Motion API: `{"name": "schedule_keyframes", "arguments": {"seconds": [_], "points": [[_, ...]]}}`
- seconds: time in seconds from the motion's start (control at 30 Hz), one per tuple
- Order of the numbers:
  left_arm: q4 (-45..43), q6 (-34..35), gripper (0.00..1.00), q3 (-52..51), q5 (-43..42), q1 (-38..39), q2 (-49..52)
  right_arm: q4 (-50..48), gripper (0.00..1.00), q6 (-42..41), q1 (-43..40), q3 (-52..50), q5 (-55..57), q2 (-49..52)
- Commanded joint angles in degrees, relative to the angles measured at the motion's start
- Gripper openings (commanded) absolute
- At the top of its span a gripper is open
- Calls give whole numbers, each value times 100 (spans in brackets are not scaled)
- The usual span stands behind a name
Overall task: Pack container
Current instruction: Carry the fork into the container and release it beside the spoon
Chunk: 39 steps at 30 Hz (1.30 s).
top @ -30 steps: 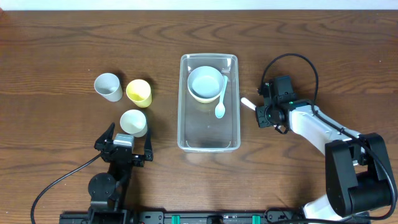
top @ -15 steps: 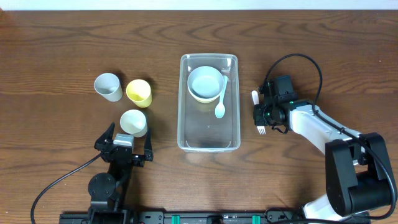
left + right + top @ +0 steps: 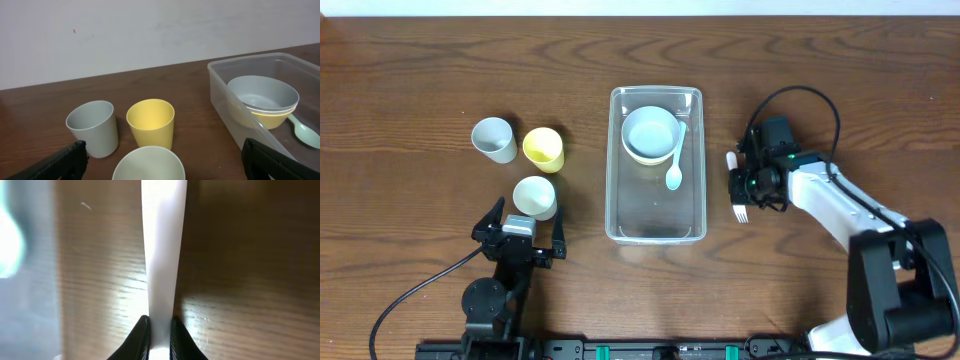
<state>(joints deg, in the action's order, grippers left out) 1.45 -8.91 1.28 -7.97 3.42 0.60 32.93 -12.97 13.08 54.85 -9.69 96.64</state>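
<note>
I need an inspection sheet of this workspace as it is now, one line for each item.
Surface: brown wooden table; no spills seen.
Job's things: clear container mid-table, holding stacked bowls and a spoon; white fork outside, to its right; grey cup, yellow cup and pale cup upright, to its left.
Clutter: nothing seen.
End effectors: left end effector open, empty, near the pale cup; right end effector shut on the fork's handle.
Cables: left cable by the left base; right cable looping over the right arm.
Surroundings: white wall behind the table.
</note>
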Motion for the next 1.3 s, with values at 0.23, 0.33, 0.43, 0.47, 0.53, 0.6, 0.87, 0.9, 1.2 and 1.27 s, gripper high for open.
{"name": "schedule_keyframes", "arguments": {"seconds": [0.23,0.33,0.43,0.47,0.53,0.6,0.87,0.9,1.2,1.27], "points": [[192,-28,98,-105,-59,-31,-26,319,11,122,-26,793,-798,-1156],[192,-28,98,-105,-59,-31,-26,190,11,55,13,807,-1132,-1338],[192,-28,98,-105,-59,-31,-26,-7,11,-153,162,807,-1279,-1384],[192,-28,98,-105,-59,-31,-26,-87,11,-247,236,807,-1285,-1381],[192,-28,98,-105,-59,-31,-26,-323,11,-470,413,804,-1281,-1381],[192,-28,98,-105,-59,-31,-26,-546,11,-721,562,804,-1231,-1381],[192,-28,98,-105,-59,-31,-26,-957,17,-2199,1272,804,339,-1270],[192,-28,98,-105,-59,-31,-26,-964,17,-2367,1344,804,562,-1222],[192,-28,98,-105,-59,-31,-26,-1213,16,-2879,1517,804,1141,-625],[192,-28,98,-105,-59,-31,-26,-1270,17,-2876,1513,804,1141,-448]]}}
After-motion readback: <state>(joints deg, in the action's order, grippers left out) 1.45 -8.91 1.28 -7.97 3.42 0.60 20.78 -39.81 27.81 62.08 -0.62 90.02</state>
